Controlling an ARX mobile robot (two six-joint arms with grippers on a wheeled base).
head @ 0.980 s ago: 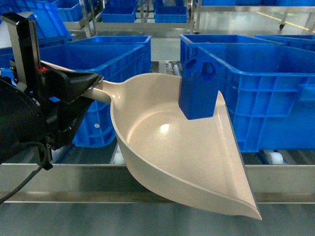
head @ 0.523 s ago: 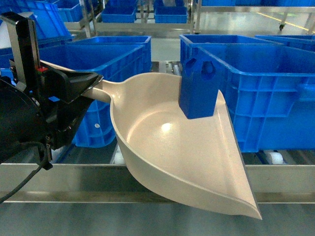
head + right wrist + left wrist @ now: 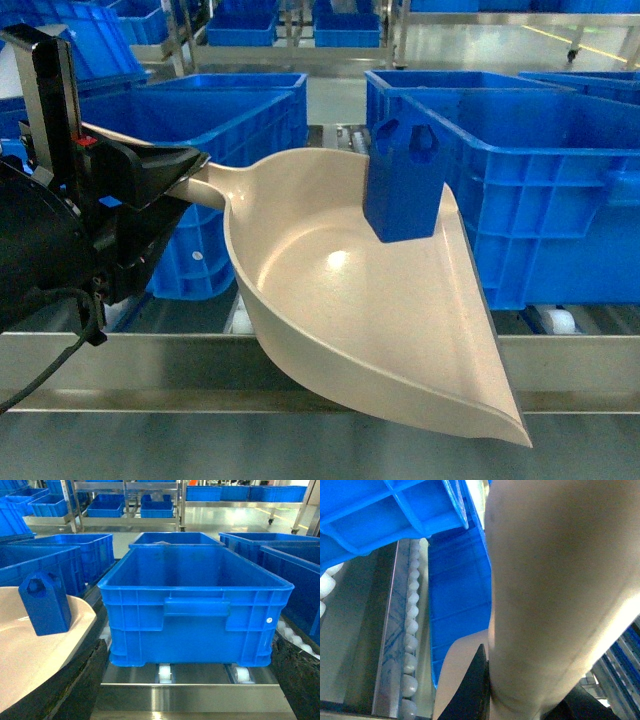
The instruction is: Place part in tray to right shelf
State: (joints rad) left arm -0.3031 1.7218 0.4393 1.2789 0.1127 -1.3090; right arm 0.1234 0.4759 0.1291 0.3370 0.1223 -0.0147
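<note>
The beige tray [image 3: 370, 300] hangs tilted over the steel front rail of the right shelf [image 3: 580, 362], its flat open edge facing me. My left gripper [image 3: 192, 178] is shut on the tray's stub handle; in the left wrist view the gripper [image 3: 530, 697] has that handle filling the gap between its black fingers [image 3: 479, 682]. The blue part [image 3: 403, 182] stands upright inside the tray at its right rim, and the right wrist view shows the part [image 3: 46, 602] too. My right gripper [image 3: 190, 672] is open in front of the shelf rail [image 3: 200, 697], holding nothing.
Large blue crates [image 3: 205, 125] [image 3: 545, 185] sit on the roller lanes behind the tray. One crate [image 3: 195, 605] stands just beyond my right gripper, above white rollers [image 3: 166, 672]. More racks with crates stand in the background.
</note>
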